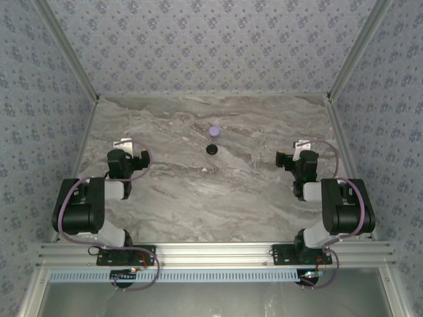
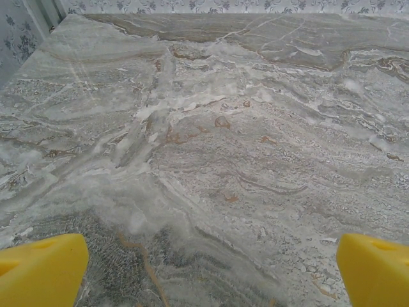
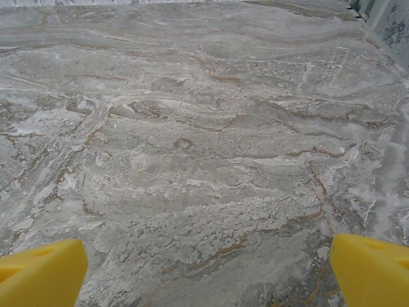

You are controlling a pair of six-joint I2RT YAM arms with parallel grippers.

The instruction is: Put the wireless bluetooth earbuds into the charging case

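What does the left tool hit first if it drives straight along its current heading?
Way looks free: the open left tool faces bare marble tabletop up to the back wall. If tilted down, it likely meets the tabletop first; depth is unclear.

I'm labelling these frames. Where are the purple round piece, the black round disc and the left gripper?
purple round piece [image 1: 213,131]: top view, centre of its top face.
black round disc [image 1: 212,149]: top view, its middle.
left gripper [image 2: 211,272]: left wrist view, midway between its open yellow fingertips.
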